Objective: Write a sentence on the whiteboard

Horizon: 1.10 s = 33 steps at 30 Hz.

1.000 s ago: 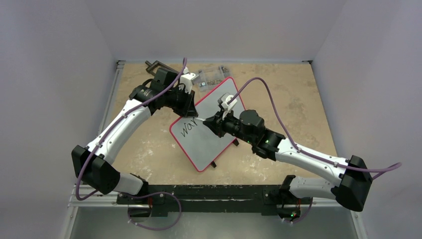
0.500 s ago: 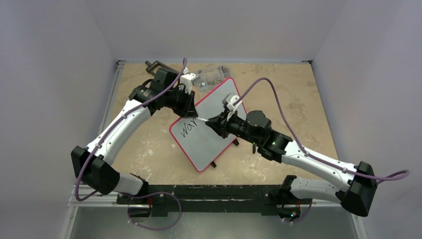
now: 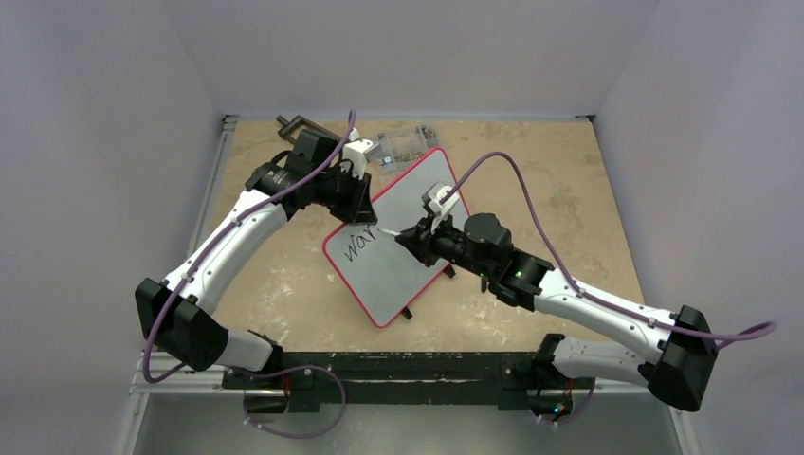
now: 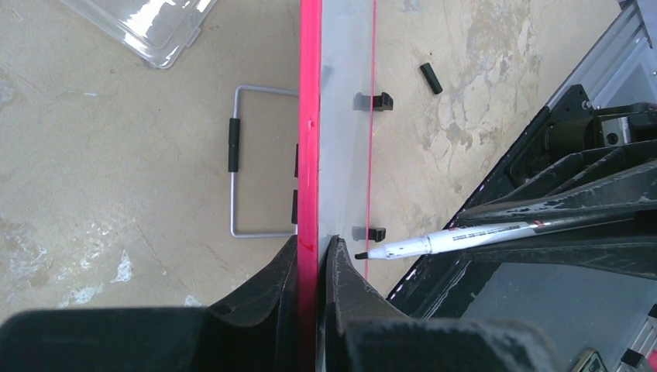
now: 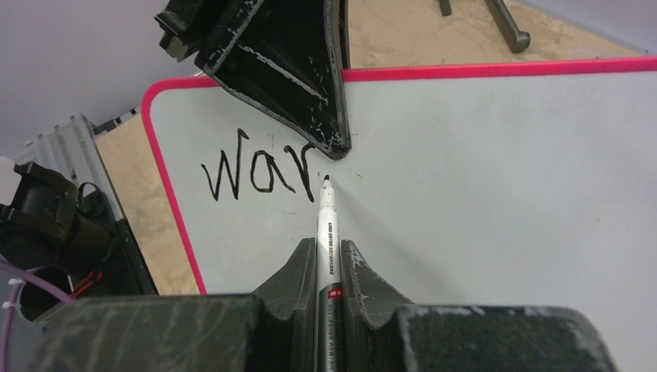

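Tan, mottled tabletop [image 3: 284,284] fills your overhead view, with pale walls around it. On your left, the left gripper [image 3: 365,204] is clenched on the red rim of the whiteboard [image 3: 398,275]. From its wrist camera you see a finger on each side of that rim, pinching it.

The whiteboard sits near the middle of the table, turned diagonally. It is a white rectangle with a thin red border, rounded corners and small black feet. A clear plastic box [image 3: 403,144] lies just beyond its far corner. The sentence [image 3: 358,245] so far reads "war" in black marker, written near the board's left end, and the rest of the face is blank.

Just right of the "r" you find the black tip of the marker [image 5: 325,232], just off the board's surface as far as you can tell. The right gripper [image 3: 410,237] grasps that marker by its white barrel, jaws tight on it and the pen pointing out between the fingers.
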Tool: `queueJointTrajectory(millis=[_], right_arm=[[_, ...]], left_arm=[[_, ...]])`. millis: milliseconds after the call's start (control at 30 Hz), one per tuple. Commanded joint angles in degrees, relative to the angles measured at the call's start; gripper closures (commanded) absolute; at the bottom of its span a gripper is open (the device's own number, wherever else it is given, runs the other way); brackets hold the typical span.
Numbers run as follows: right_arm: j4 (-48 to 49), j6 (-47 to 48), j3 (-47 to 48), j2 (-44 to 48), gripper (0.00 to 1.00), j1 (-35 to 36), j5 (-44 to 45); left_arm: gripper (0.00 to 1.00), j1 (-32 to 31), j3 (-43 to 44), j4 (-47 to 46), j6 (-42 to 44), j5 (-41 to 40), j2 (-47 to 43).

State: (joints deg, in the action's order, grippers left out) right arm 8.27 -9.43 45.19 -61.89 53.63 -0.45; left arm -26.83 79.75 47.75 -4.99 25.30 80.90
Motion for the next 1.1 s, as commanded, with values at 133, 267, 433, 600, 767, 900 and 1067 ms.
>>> queueJointTrajectory(millis=[133, 267, 433, 600, 767, 900, 1067], right_arm=[[1.4, 0.2, 2.1, -2.4, 1.0, -0.1, 1.5], [1.6, 0.4, 2.7, -2.9, 1.0, -0.1, 1.5], [1.7, 0.5, 3.2, -3.0, 1.0, -0.1, 1.6], [1.9, 0.6, 3.8, -3.5, 1.0, -0.1, 1.6], [2.1, 0.6, 4.2, -4.0, 1.0, -0.1, 1.7], [2.2, 0.5, 3.9, -4.1, 1.0, -0.1, 1.8], [2.1, 0.2, 3.1, -3.7, 1.0, -0.1, 1.6]], left_arm=[[1.0, 0.6, -1.9, 3.7, 6.4, -16.0, -0.1], [1.0, 0.6, -1.9, 3.7, 6.5, -16.0, -0.1], [1.0, 0.6, -1.9, 3.7, 6.4, -16.0, -0.1], [1.0, 0.6, -1.9, 3.7, 6.4, -15.9, -0.1], [1.0, 0.6, -1.9, 3.7, 6.5, -15.9, -0.1], [1.0, 0.6, -1.8, 3.7, 6.5, -15.9, -0.1], [1.0, 0.6, -1.8, 3.6, 6.4, -15.9, -0.2]])
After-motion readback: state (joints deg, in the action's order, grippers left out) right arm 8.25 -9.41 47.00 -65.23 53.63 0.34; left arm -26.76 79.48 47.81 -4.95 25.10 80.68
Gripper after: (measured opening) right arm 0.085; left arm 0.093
